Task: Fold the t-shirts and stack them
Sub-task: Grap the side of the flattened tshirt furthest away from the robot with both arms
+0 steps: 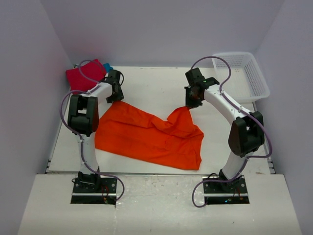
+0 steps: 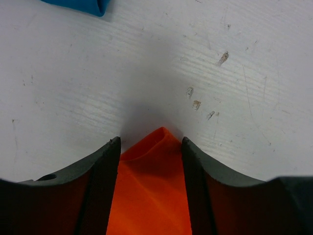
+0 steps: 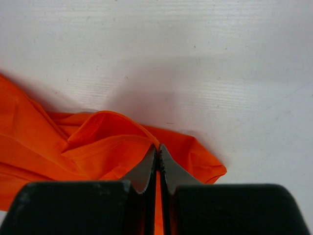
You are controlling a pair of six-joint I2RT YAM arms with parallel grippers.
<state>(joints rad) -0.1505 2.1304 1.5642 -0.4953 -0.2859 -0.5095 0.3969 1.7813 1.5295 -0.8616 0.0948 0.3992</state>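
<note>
L arm: elbow up, forearm angled inward, wrist tipped down. L gripper point(image 2: 150, 142) is partway apart, a corner of the orange t-shirt point(image 2: 151, 186) lying between the jaws, not pinched. Teal t-shirt point(image 2: 80, 6) sits ahead & left of its tips, red t-shirt point(image 1: 84, 74) next to it. R arm: forearm also inward. R gripper point(image 3: 158, 147) is clamped on a raised orange fold, rest of the shirt spreading left of it & back toward the bases.

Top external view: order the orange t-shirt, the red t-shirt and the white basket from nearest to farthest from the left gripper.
1. orange t-shirt: its corner lies between the fingers of the left gripper.
2. red t-shirt: far left corner, just behind it.
3. white basket: far right corner.
</note>
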